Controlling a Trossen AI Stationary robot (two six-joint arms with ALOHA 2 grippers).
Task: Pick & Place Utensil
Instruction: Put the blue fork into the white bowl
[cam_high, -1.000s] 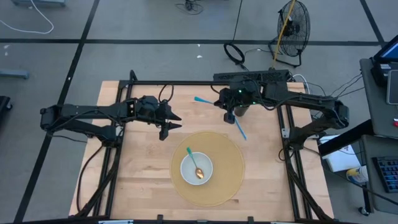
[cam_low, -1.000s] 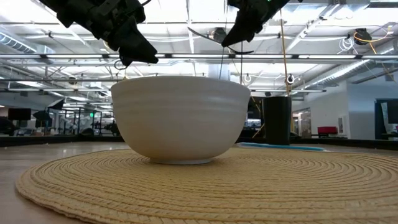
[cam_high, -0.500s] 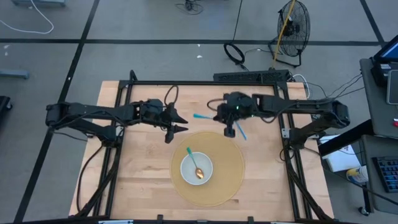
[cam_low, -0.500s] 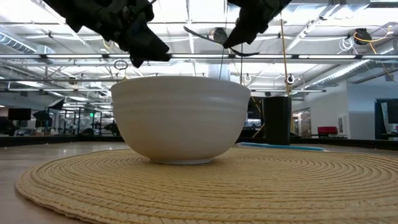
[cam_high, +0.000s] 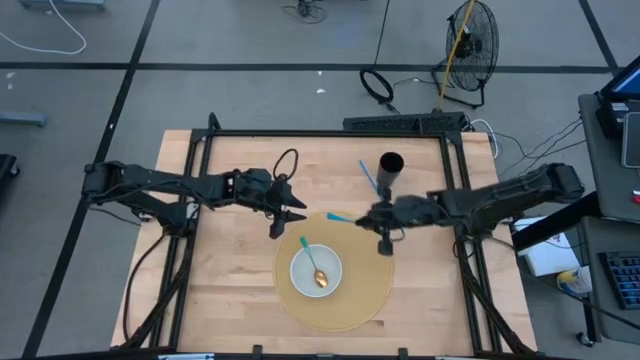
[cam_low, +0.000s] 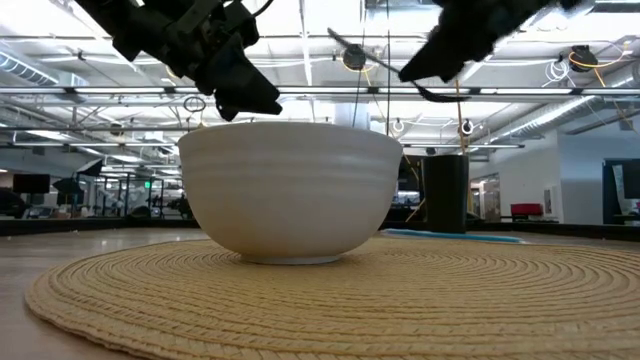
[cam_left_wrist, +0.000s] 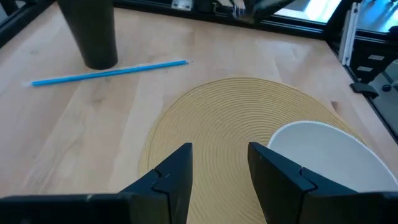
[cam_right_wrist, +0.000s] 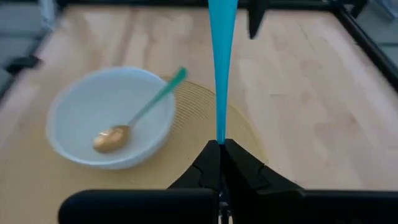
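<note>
Wooden table (cam_high: 230, 290), round woven mat (cam_high: 372, 275), white bowl (cam_high: 316, 270) already has a gold spoon (cam_high: 318, 276). Right gripper (cam_high: 384, 232) is pinching a blue utensil (cam_right_wrist: 221, 68) by the mat's edge; one blue stick (cam_high: 368, 177) still lies beside the black cup (cam_high: 390, 168). Left gripper (cam_left_wrist: 219, 163) hovers, fingers apart, empty.

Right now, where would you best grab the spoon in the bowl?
Probably the spoon is best taken by its green handle, coming from above: that end leans up across the rim of the bowl with open space around it, while the gold head lies low inside.
</note>
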